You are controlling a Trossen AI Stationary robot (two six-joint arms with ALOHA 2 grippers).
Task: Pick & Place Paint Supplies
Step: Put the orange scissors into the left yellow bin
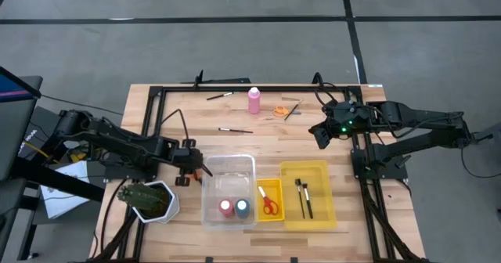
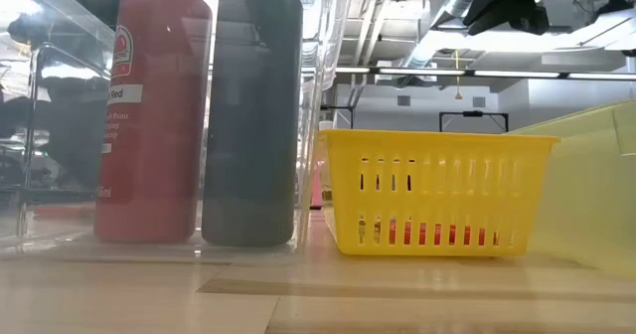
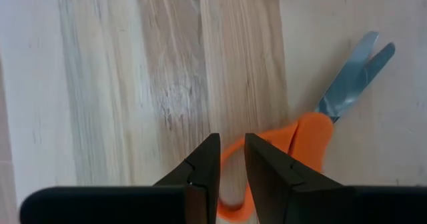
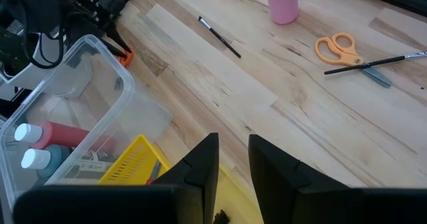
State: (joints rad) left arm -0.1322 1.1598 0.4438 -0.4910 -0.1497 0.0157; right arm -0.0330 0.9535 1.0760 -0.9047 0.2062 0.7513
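Observation:
My left gripper (image 3: pixel 231 139) stands by the clear bin's left wall (image 1: pixel 205 181), a little open just over a pair of orange-handled scissors (image 3: pixel 313 127) whose grey blades (image 3: pixel 353 77) reach out past the fingers. My right gripper (image 4: pixel 233 139) hangs high over the table's far right (image 1: pixel 321 134), its fingers a little apart with nothing between them. On the far part of the table lie a pink bottle (image 1: pixel 254 100), another pair of orange scissors (image 4: pixel 341 49) and thin brushes (image 1: pixel 235 129) (image 1: pixel 220 95) (image 1: pixel 293 110). My left gripper holds its two parted fingers over one orange handle loop (image 3: pixel 230 167) of the scissors, coming steeply from above. The rest of the handle and the blades stick out to one side of the fingers.
The clear bin holds a red bottle (image 2: pixel 154 110) and a dark blue one (image 2: pixel 251 110). Beside it a small yellow basket (image 1: pixel 269 200) holds red scissors, and a yellow bin (image 1: pixel 308 192) holds two brushes. A potted plant (image 1: pixel 146 199) stands at the near left.

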